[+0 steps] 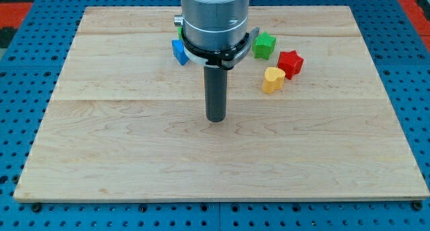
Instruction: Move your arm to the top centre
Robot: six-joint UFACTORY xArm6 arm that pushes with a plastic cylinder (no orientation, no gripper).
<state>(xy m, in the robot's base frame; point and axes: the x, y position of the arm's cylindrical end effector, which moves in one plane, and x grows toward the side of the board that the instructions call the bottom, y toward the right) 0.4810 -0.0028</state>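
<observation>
My tip [216,119] rests near the middle of the wooden board [134,150], below the blocks. A blue block [179,52] sits up and to the left of the tip, partly hidden by the arm's grey body [215,19]. A green star-shaped block [264,45] lies up and to the right. A red star-shaped block [291,63] lies right of the green one. A yellow heart-shaped block [273,79] sits just below the red one. The tip touches none of them.
The board lies on a blue perforated table [27,90]. The arm's body hides part of the board's top centre.
</observation>
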